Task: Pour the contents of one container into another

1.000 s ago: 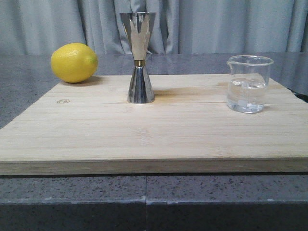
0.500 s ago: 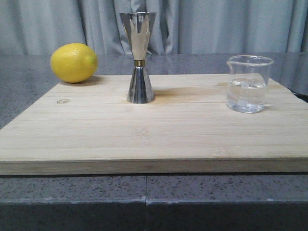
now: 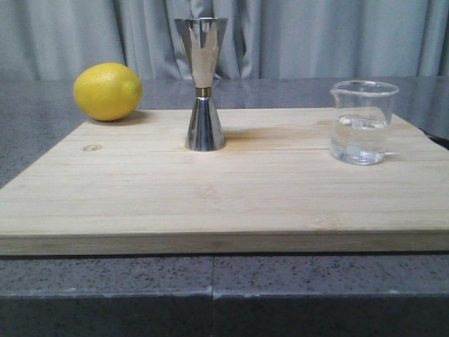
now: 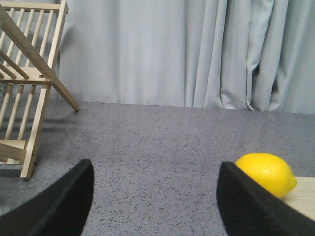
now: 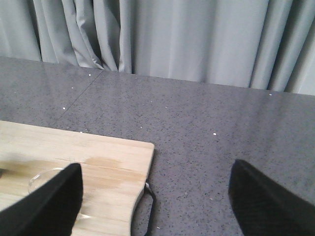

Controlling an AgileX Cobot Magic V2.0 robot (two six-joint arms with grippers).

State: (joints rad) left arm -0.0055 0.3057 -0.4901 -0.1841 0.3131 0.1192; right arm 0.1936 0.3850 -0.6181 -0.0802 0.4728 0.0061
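Note:
A small clear glass beaker (image 3: 362,123) with clear liquid in it stands upright on the right of the wooden board (image 3: 224,196). The tall steel hourglass jigger (image 3: 203,84) stands upright near the board's back middle. Neither gripper shows in the front view. My left gripper (image 4: 153,199) is open over bare countertop, with nothing between its black fingers (image 4: 59,206). My right gripper (image 5: 156,204) is open too, hanging over the board's right end; the beaker's rim (image 5: 42,178) peeks out beside one finger (image 5: 47,206).
A yellow lemon (image 3: 107,91) lies at the board's back left corner, also in the left wrist view as the lemon (image 4: 266,173). A wooden rack (image 4: 27,93) stands on the speckled grey countertop (image 3: 224,281). Grey curtains (image 3: 316,35) close off the back. The board has a black handle loop (image 5: 145,201).

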